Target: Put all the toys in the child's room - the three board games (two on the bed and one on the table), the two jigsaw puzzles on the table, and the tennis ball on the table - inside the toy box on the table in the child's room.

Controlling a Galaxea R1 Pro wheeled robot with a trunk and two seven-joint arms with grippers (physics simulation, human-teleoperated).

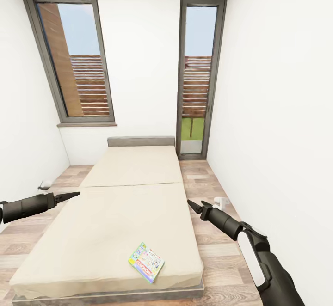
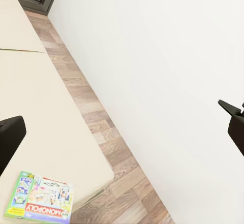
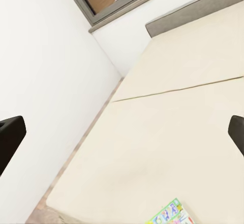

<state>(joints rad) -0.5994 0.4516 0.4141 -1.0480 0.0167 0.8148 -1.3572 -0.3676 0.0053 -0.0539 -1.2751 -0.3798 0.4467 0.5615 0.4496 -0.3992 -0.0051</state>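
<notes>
On the near right corner of the bed (image 1: 125, 204), one board game (image 1: 146, 261) can be seen lying flat, a green-edged multicolour box with "MONOPOLY" readable in the left wrist view. Only that one game is spotted on the mattress, so a second bed game has probably been dealt with already, though that's just a guess. Desk, toy box, puzzles and tennis ball aren't visible from this spot, so not much can be said about how full the box is.

Both arms are held out over the bed's sides, well apart from the game. The left gripper (image 1: 69, 196) looks wide open with nothing in it. The right gripper (image 1: 194, 205) has its jaws spread a little, also holding nothing.

So at minimum this game is left to be picked up and carried to the box.
</notes>
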